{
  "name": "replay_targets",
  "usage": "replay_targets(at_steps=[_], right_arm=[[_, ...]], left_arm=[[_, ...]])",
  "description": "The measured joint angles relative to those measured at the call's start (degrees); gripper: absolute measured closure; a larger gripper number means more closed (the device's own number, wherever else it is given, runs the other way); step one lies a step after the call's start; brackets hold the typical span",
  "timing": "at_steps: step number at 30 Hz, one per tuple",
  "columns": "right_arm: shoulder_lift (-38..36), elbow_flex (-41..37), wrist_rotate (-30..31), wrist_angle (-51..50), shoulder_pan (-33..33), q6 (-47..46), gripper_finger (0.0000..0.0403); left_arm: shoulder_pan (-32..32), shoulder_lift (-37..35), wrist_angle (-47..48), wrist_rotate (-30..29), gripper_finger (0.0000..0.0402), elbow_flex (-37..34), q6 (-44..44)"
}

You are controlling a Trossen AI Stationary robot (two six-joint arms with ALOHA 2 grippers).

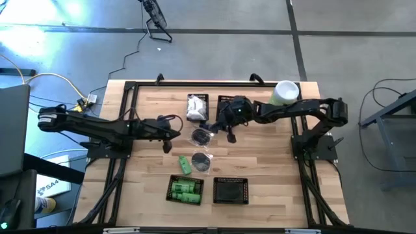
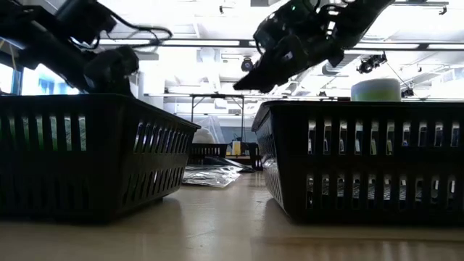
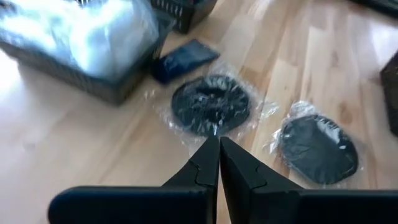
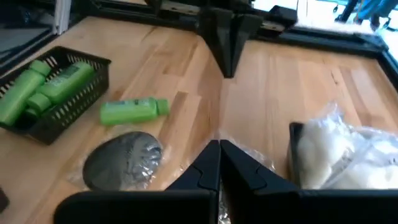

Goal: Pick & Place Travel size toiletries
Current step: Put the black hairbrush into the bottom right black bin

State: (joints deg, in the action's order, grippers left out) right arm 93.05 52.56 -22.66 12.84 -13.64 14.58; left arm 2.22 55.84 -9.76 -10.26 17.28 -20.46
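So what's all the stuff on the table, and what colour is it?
Mesh baskets: four, black; two at the far side, two at the near edge.
Green bottles: several, bright green, in the near-left basket.
Loose green bottle: one, lying on the wood beside that basket.
Wrapped discs: two, dark in clear wrap, mid-table.
White packets: crinkly, count unclear, in the far-left basket.
Dark blue packet: one, beside that basket.
Cylinder: one, pale green, white lid, far right.
Left gripper: shut, mid-table.
Right gripper: shut, near the far discs.

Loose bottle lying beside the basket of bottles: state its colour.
Bright green bottle; right wrist view shows it best.
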Motion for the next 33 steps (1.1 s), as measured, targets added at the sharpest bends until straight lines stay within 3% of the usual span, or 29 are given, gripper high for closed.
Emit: replay_targets(at_steps=[8,15,20,24,33], right_arm=[[3.6,-0.1,-0.3,-0.7,-0.7,-1.3,0.0399],[4.4,0.0,-0.7,-0.7,-0.8,1.9,0.0399],[4.3,0.0,-5.8,-2.3,-1.6,3.3,0.0399],[4.3,0.0,-9.4,-5.7,-2.1,3.7,0.0399],[4.3,0.0,-10.7,-7.1,-1.8,4.1,0.0399]], left_arm=[[0.0,12.0,1.0,-0.1,0.0391,7.5,-2.4],[0.0,22.5,14.0,-1.2,0.0391,18.1,-4.3],[0.0,27.1,13.8,-1.3,0.0391,22.8,-6.8],[0.0,30.0,14.0,-1.8,0.0391,25.3,-8.5],[0.0,34.7,13.9,-1.9,0.0391,26.0,-13.6]])
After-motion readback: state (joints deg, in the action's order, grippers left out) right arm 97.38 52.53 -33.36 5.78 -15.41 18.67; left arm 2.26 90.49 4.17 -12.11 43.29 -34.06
